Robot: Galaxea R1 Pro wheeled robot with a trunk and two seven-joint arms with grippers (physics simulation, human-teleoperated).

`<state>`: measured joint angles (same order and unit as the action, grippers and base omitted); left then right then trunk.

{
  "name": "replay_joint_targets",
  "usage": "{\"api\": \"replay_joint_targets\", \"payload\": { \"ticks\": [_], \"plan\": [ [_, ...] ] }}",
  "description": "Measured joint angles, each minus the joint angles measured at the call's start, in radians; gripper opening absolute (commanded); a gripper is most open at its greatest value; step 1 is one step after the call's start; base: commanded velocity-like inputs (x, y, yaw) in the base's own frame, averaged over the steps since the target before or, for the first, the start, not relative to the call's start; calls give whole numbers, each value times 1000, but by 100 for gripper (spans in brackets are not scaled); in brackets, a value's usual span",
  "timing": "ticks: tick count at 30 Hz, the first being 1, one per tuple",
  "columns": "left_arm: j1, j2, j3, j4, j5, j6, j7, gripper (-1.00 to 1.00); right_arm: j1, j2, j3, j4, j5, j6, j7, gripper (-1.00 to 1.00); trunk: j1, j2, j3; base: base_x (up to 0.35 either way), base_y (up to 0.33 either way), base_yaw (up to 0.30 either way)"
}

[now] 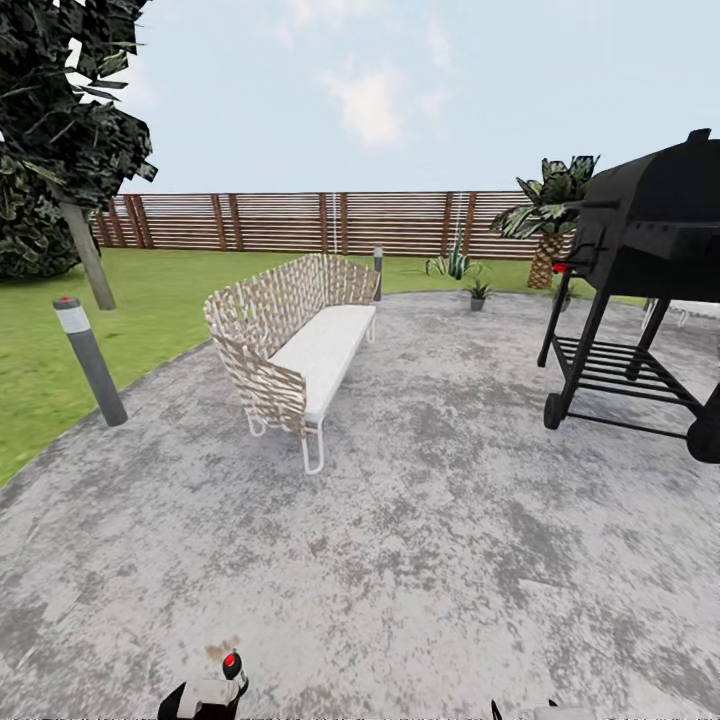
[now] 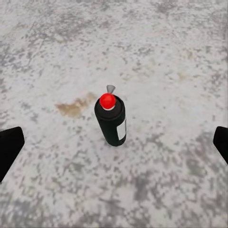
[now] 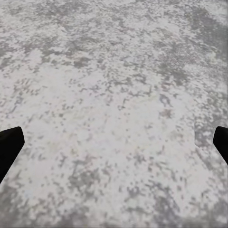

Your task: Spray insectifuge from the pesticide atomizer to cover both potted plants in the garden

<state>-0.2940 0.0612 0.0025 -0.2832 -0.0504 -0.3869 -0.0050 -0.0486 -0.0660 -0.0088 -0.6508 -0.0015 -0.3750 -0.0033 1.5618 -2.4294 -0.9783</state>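
Nearest in the head view, the pesticide atomizer (image 1: 233, 668) stands on the stone patio (image 1: 420, 520), near left, far from one potted plant (image 1: 477, 291). Through the left wrist view, the left gripper (image 2: 114, 145) gapes wide and empty above the upright bottle, so an off-centre finger (image 2: 9, 148) would likely topple it. Over bare stone, the right gripper (image 3: 114, 145) is spread wide too, holding nothing.

Atomizer (image 2: 110, 120) upright on stone patio (image 1: 420, 520)
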Motion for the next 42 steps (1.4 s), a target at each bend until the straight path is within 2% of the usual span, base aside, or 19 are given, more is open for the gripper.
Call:
{"api": "replay_joint_targets", "payload": {
  "ticks": [10,26,34,42],
  "plan": [
    [0,0,0,-1,0,-3,-1,100,0,0,1,0,1,0,0,100,38,-70,-31,0,0,-3],
    [0,0,0,-1,0,-3,-1,100,0,0,1,0,1,-1,-1,100,46,-74,-93,0,0,-1],
    [0,0,0,-1,0,-3,-1,100,0,0,1,0,1,-1,-1,100,49,-76,-124,0,0,-181],
    [0,0,0,-1,0,-3,-1,100,0,0,2,0,1,-1,-1,100,53,-78,-155,0,0,-19]
  ]
}}
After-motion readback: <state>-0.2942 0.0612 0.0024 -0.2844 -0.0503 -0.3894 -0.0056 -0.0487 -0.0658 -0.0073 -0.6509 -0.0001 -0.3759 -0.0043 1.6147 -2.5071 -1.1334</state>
